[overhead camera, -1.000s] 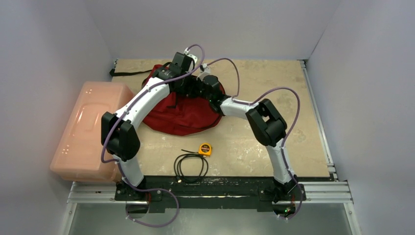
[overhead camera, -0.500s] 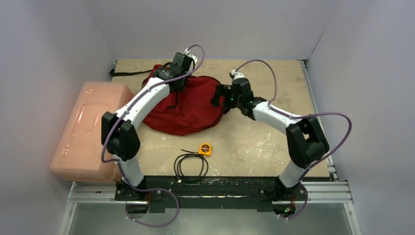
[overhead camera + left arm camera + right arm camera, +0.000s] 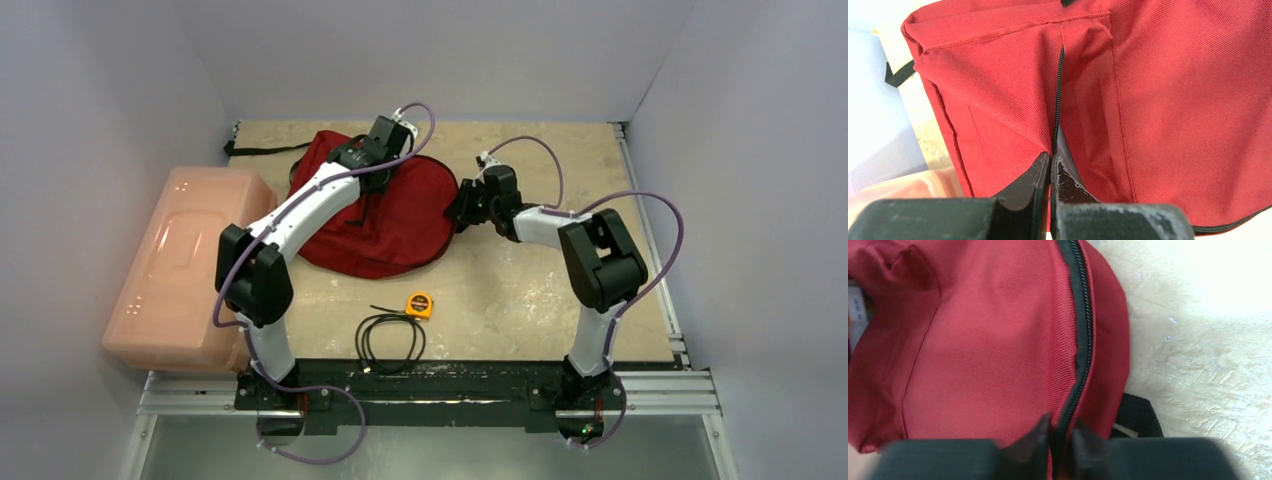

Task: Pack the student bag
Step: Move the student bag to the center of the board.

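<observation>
Early stage. Student bag sits at both sets of fingertips, zipper looks mostly shut, something visibly inside. Left gripper fingers pressed together, pinching bag fabric at the zipper. Right gripper fingers narrowly apart, straddling the zipper seam; can't tell if clamped. Tape measure and cable lie well apart from both, unpacked.

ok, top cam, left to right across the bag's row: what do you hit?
pale pink plastic box → red backpack → right gripper, at the backpack's right edge
</observation>
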